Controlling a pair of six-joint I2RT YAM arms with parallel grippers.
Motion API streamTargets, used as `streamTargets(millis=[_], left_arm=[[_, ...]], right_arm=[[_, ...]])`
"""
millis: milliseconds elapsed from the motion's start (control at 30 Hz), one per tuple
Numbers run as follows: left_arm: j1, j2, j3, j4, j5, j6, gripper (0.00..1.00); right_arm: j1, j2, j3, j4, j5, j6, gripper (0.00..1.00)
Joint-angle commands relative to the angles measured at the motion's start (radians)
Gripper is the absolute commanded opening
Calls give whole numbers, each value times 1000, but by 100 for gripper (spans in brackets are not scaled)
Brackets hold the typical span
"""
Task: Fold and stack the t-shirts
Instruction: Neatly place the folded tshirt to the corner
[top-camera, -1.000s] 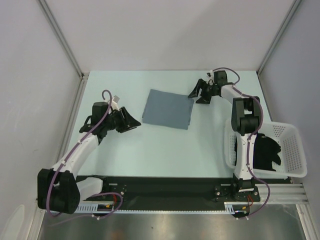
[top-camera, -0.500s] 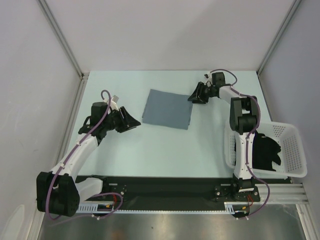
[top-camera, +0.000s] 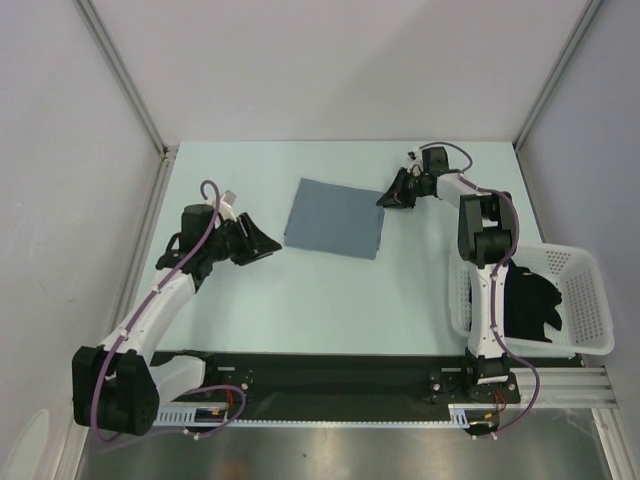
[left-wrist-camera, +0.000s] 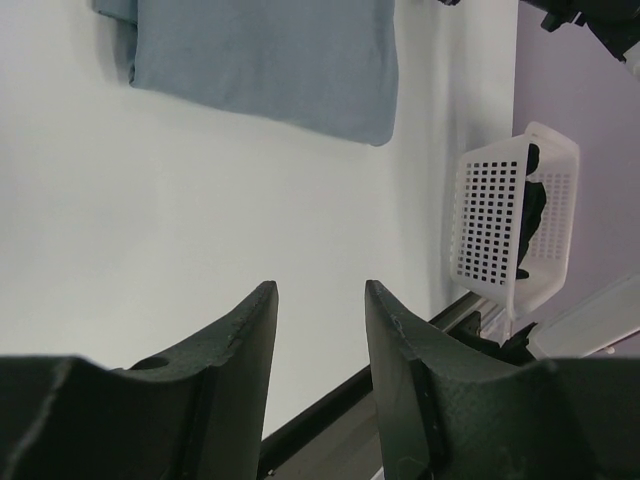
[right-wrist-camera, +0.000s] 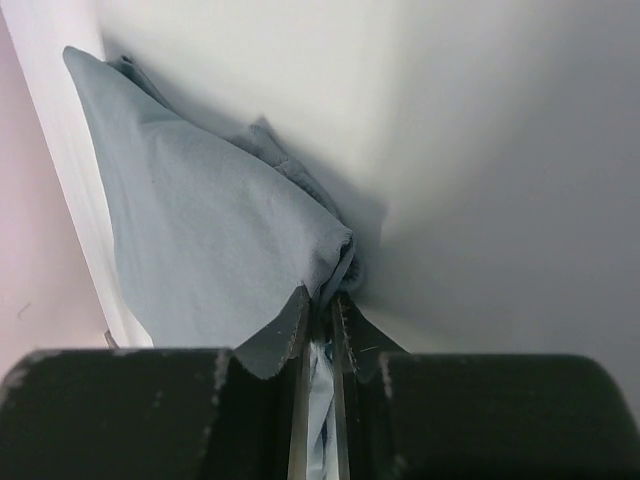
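Top external view: the grey-blue shirt (top-camera: 335, 218) lies folded flat as a rectangle on the table (top-camera: 320, 300), toward the far centre. The right gripper (top-camera: 393, 197) sits at the shirt's far right corner. Right wrist view: both fingers are clamped on a bunched corner of the cloth, which is drawn into a peak at the fingertips. The left gripper (top-camera: 265, 243) is near the shirt's left edge, not touching it. Its jaws stand apart with nothing between them. The black shirt (top-camera: 530, 305) lies crumpled inside the white basket (top-camera: 597, 300) at the table's near right edge.
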Motion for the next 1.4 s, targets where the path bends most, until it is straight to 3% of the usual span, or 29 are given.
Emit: streamTargets(millis=[0,100,233,267,400,633,767,1000,1033,1100,1267,1367], left_arm=[[2,-37,-10,41,18,-19,47],[2,-27,-11,44,27,-5,47],[4,11,2,35,53,46,47],[4,17,8,18,62,61,47],[9,52,14,-7,91,144,47],[21,131,-7,15,150,230,47],[24,171,-21,47,182,231,46],[24,209,-49,70,186,213,46],[24,221,-47,67,183,218,46],[24,235,-43,61,183,219,46],[24,273,-9,27,171,241,46],[24,309,-4,36,167,239,46]], right_arm=[[18,-36,34,-81,91,8,0],[18,-40,116,-300,183,-61,0],[22,-91,111,-392,224,-165,0],[25,-103,111,-419,311,-186,0],[13,-165,104,-512,426,-245,0],[-87,-197,130,-649,605,-254,0],[-157,-148,220,-704,688,-275,0],[-240,108,663,-839,881,-337,0],[-245,134,759,-838,930,-354,0],[-249,174,788,-775,964,-415,0],[-246,151,649,-517,1119,-516,0],[-242,128,582,-281,1214,-599,0]])
